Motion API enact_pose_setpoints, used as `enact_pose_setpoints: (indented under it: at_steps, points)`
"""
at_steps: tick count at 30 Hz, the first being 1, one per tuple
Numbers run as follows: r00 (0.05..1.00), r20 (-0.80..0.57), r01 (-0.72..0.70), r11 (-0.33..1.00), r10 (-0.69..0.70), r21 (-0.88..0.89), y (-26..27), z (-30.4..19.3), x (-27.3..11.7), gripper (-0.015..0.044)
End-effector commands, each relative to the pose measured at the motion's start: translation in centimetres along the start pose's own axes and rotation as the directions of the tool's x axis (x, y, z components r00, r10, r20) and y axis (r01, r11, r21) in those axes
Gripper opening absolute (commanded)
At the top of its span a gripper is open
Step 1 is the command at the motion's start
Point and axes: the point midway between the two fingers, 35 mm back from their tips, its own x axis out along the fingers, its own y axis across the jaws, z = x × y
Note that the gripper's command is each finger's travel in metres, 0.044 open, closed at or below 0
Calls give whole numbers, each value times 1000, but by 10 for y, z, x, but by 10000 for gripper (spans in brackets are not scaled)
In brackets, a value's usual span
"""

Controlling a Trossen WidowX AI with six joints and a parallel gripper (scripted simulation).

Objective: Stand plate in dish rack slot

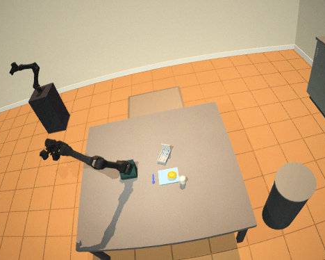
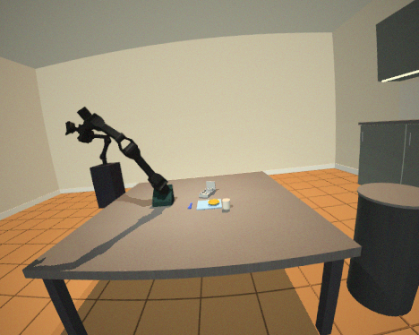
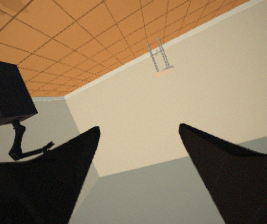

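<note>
The round yellow-orange plate (image 1: pixel 172 174) (image 2: pixel 214 202) lies flat on a light blue mat (image 1: pixel 162 181) (image 2: pixel 201 207). The small white dish rack (image 1: pixel 160 161) (image 2: pixel 210 184) stands behind the mat, with a raised panel at its far end. Its slots are too small to make out in the top and exterior views. My gripper (image 3: pixel 139 128) is open and empty, its two dark fingers wide apart in the wrist view. The arm reaches up and out past the table's left edge, so the gripper is far from both plate and rack. Neither shows in the wrist view.
A cream cup (image 1: pixel 182 179) (image 2: pixel 226 203) stands at the mat's right edge. A blue spoon-like utensil (image 1: pixel 153 179) (image 2: pixel 190 206) lies left of the mat. A second black arm (image 1: pixel 36 74) (image 3: pixel 18 142) stands on a dark pedestal (image 1: pixel 50 111) (image 2: pixel 107 184) (image 3: pixel 6 95) beyond the table's left side.
</note>
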Motion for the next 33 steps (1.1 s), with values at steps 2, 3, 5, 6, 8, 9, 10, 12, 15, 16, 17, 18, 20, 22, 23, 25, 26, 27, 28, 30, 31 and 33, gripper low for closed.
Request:
enact_pose_setpoints:
  at_steps: [2, 3, 5, 6, 8, 9, 10, 12, 15, 16, 17, 18, 20, 22, 23, 25, 26, 27, 28, 30, 31, 33]
  points:
    - [1000, -6, -9, 1000, 9, 3, 4, -3, -2, 400]
    - [1000, -13, -19, 1000, 19, 7, 9, -6, -5, 400]
    - [999, -29, -45, 999, 45, 17, 21, -14, -13, 400]
    - [997, -40, -59, 998, 60, 30, 27, -18, -17, 400]
    - [994, -61, -86, 995, 90, 56, 40, -26, -26, 400]
    - [992, -73, -97, 992, 102, 75, 45, -30, -29, 400]
    - [990, -83, -107, 990, 115, 95, 50, -34, -32, 400]
    - [984, -109, -126, 986, 138, 112, 60, -42, -42, 400]
    - [973, -148, -155, 977, 177, 147, 76, -54, -58, 400]
    - [969, -160, -164, 973, 190, 161, 81, -58, -63, 400]
    - [964, -171, -173, 969, 203, 176, 86, -61, -68, 400]
    - [960, -181, -180, 964, 215, 196, 91, -64, -72, 400]
    - [950, -199, -192, 953, 240, 236, 101, -70, -79, 400]
    - [938, -219, -204, 938, 270, 282, 111, -75, -88, 400]
    - [930, -230, -210, 928, 286, 307, 117, -78, -94, 400]
    - [914, -250, -219, 907, 319, 359, 129, -83, -105, 400]
    - [905, -260, -222, 896, 336, 384, 135, -86, -110, 400]
    - [896, -270, -225, 884, 352, 409, 141, -88, -116, 400]
    - [887, -279, -226, 872, 369, 434, 147, -90, -122, 400]
    - [867, -296, -227, 846, 401, 482, 158, -94, -134, 400]
    - [857, -304, -226, 833, 416, 505, 164, -96, -139, 400]
    - [839, -316, -223, 810, 443, 542, 173, -99, -149, 400]
